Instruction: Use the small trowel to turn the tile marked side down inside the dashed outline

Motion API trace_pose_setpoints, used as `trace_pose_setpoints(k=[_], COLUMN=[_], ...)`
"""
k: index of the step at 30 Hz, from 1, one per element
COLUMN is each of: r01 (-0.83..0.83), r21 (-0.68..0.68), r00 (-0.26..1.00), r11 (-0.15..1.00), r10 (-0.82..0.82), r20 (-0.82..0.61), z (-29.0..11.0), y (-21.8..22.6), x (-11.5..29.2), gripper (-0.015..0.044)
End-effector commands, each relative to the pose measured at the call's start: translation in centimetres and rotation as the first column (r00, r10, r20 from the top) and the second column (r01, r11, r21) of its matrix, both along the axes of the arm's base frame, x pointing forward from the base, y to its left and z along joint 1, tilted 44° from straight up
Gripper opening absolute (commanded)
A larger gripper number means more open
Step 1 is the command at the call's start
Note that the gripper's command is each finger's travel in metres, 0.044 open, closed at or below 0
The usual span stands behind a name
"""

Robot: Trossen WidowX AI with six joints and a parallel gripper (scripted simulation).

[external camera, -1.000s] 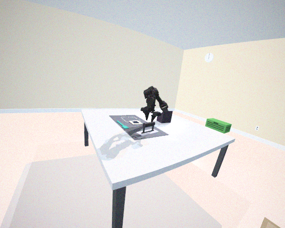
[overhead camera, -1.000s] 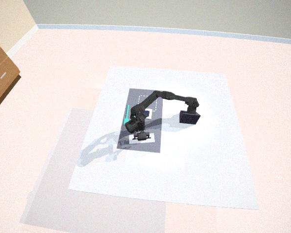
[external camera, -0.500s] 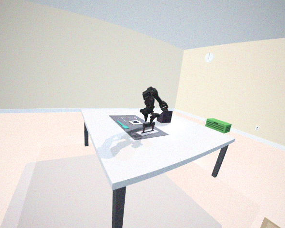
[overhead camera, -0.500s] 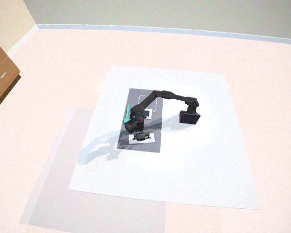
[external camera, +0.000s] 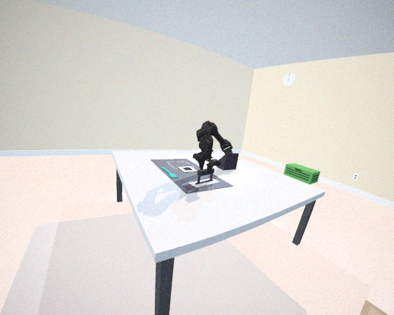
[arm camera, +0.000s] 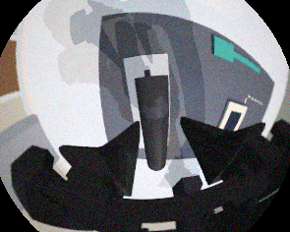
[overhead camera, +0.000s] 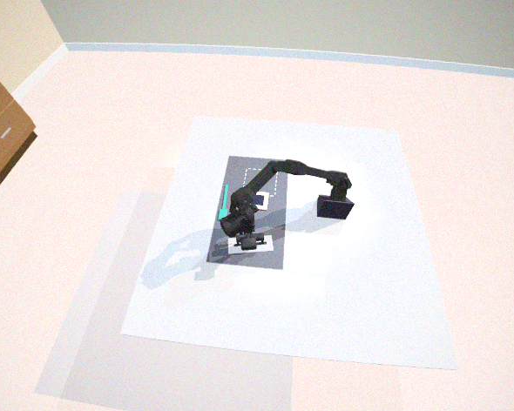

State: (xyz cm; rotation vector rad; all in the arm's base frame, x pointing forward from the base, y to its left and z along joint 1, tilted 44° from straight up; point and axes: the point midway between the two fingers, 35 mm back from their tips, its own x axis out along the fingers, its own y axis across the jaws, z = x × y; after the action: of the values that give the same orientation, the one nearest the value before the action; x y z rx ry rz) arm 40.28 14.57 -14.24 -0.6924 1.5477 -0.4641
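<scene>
Grey mat (overhead camera: 275,247) sits mid-frame in your top view, on the white table (overhead camera: 359,282). Your gripper (overhead camera: 247,240) hangs at the mat's lower end, right over a dark-handled trowel (arm camera: 153,119) with a flat white blade (overhead camera: 266,245). In the wrist view the trowel's handle runs up the centre of the frame between the two fingers, which stand apart on either side of it and are not clamped on anything. The tile (overhead camera: 260,200), white with a dark square facing up, lies just below the dashed outline (overhead camera: 248,174), near the middle of the mat. A teal stick (overhead camera: 225,200) lies along the mat's left edge. The arm's base (overhead camera: 334,207) stands on the table to the right of the mat.
</scene>
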Motion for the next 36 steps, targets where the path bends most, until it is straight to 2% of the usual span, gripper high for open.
trace_pose_setpoints(k=[1, 17, 24, 36], r01=[-0.007, -0.007, -0.011, -0.256], r21=[-0.003, -0.003, -0.003, 0.027], r00=[1.0, 1.0, 1.0, 0.94], r11=[1.0, 1.0, 1.0, 0.966], r10=[0.007, 0.007, 0.011, 0.255], r20=[-0.002, -0.002, -0.005, -0.228], z=[-0.06, -0.06, -0.06, -0.06], y=[-0.05, -0.05, -0.05, -0.05], x=[0.0, 0.0, 0.0, 0.0], gripper=[0.0237, 0.013, 0.013, 0.013])
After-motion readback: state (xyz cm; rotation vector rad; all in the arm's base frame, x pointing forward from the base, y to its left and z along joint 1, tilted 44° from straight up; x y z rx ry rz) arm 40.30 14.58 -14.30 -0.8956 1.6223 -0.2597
